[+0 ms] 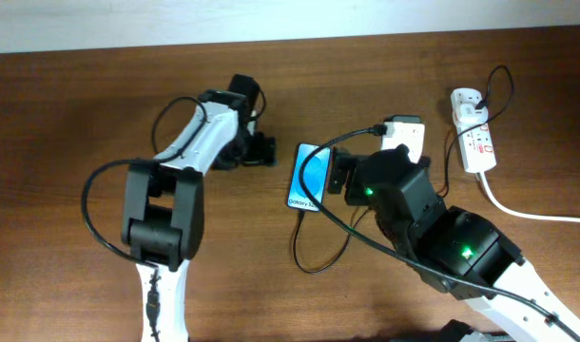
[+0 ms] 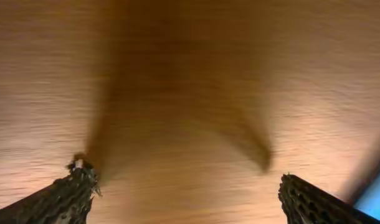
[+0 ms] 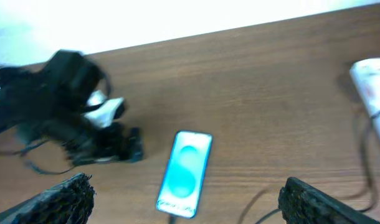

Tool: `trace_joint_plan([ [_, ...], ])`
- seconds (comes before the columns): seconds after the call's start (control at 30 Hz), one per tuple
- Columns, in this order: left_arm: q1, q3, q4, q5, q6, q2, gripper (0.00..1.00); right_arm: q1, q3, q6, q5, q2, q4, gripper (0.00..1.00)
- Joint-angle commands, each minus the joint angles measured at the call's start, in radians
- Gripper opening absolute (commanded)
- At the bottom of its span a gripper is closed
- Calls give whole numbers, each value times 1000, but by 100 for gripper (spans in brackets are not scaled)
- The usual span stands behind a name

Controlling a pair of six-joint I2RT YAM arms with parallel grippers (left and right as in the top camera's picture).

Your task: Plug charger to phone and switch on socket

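Observation:
The phone [image 1: 309, 178] lies flat on the wooden table with its blue screen up; it also shows in the right wrist view [image 3: 185, 173]. The charger's thin black cable [image 1: 304, 261] meets the phone's near end, loops over the table and runs back under my right arm. The white socket [image 1: 475, 138] lies at the far right with a white plug adapter [image 1: 466, 98] in it. My left gripper [image 1: 263, 150] is open and empty just left of the phone, low over bare wood [image 2: 185, 176]. My right gripper [image 1: 339, 173] is open and empty right of the phone [image 3: 187, 183].
The socket's thick white cord [image 1: 528, 211] runs off to the right edge. The table's far edge meets a white wall. My left gripper shows as a dark blurred shape [image 3: 109, 146] in the right wrist view. A blue sliver of the phone [image 2: 378, 199] shows in the left wrist view.

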Motion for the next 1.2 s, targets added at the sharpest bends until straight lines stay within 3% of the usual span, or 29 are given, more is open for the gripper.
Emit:
trace_joint_plan([
  [0.0, 78, 129, -48, -148, -11, -29, 99, -2, 2, 8, 161, 0, 0, 99],
  [0.07, 101, 211, -37, -217, -10, -150, 99, -2, 2, 8, 264, 0, 16, 99],
  [0.17, 105, 248, 187, -304, -9, -345, 99, -2, 2, 8, 544, 2, 180, 99],
  [0.27, 105, 248, 362, -307, 135, -460, 99, -2, 2, 8, 780, 2, 353, 99],
  [0.33, 122, 248, 344, -307, 268, -492, 99, -2, 2, 8, 996, 2, 502, 99],
  [0.4, 208, 248, 293, -305, 268, -516, 99, -51, 2, -18, 1120, 2, 747, 99],
  [0.5, 319, 248, 257, -216, 268, -609, 99, -193, 2, -286, 1027, 2, 1154, 100],
  [0.57, 330, 242, 212, -205, 268, -711, 99, -260, 3, -528, 792, 2, 1204, 100],
  [0.6, 330, 233, 197, -204, 268, -757, 99, -274, 3, -658, 750, 2, 1244, 100],
  [0.67, 330, 189, 190, -204, 268, -889, 99, -275, 3, -1055, 742, 2, 1495, 99],
  [0.73, 330, 106, 197, -204, 268, -1083, 99, -276, 3, -1339, 777, 2, 1730, 99],
  [0.8, 330, -29, 241, -202, 268, -1408, 99, -276, 3, -1502, 808, -3, 1785, 99],
  [0.93, 330, -96, 362, -202, 267, -1757, 99, -276, 3, -1598, 714, -15, 1789, 99],
  [1.13, 330, -81, 422, -205, 268, -1796, 99, -276, 3, -1609, 364, -64, 1787, 99],
  [1.17, 330, -81, 434, -205, 267, -1796, 99, -276, 3, -1691, 325, -96, 1758, 99],
])
